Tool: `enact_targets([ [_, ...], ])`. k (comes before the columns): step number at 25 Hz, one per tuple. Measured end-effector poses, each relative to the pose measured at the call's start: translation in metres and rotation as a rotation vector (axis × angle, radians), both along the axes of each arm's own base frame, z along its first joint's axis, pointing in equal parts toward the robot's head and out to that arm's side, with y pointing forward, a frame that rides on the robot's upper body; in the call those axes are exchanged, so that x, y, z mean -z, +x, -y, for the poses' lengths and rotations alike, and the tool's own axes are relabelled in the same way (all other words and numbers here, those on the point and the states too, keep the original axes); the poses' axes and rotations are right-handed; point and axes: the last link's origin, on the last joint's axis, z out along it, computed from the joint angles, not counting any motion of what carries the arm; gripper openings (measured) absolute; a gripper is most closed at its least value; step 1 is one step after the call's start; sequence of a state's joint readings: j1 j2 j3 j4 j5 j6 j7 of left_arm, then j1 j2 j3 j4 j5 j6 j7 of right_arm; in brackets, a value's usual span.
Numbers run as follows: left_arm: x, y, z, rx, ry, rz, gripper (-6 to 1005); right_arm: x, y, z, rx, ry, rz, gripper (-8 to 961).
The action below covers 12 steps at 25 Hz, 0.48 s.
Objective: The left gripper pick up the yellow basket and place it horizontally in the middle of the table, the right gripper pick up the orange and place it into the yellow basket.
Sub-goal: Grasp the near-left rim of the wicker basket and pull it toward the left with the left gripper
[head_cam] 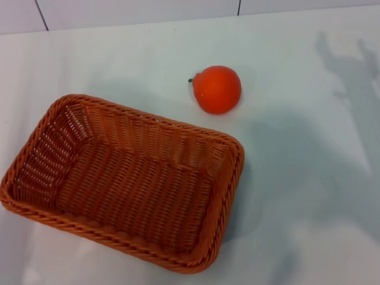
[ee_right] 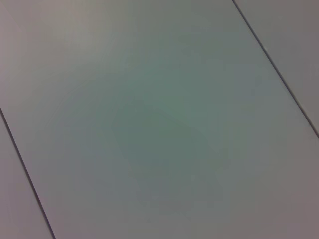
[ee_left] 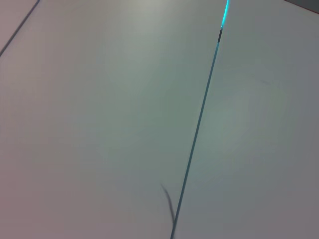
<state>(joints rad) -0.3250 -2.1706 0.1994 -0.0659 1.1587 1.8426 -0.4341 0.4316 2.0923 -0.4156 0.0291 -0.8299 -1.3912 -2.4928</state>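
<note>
The yellow basket (head_cam: 122, 178), a large orange-brown woven rectangle, lies empty at the front left of the white table (head_cam: 309, 196), turned at a slant. The orange (head_cam: 217, 89) sits on the table just behind the basket's far right corner, apart from it, its dark stem nub pointing left. Neither gripper shows in any view. The left wrist view and the right wrist view show only plain pale panels with thin seams.
A grey shadow of an arm falls on the table at the back right (head_cam: 350, 71). The table's far edge meets a white tiled wall (head_cam: 136, 12) at the back. Bare tabletop lies to the right of the basket.
</note>
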Motion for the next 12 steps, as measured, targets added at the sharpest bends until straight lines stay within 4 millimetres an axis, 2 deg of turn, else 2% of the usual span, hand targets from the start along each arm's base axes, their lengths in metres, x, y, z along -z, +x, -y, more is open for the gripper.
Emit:
enact_targets([
  [12,0.0002,0.0000,-0.0004,-0.001,-0.002,0.000,646,0.0005,0.0022,0.0006,0.012,-0.004,-0.002,942],
])
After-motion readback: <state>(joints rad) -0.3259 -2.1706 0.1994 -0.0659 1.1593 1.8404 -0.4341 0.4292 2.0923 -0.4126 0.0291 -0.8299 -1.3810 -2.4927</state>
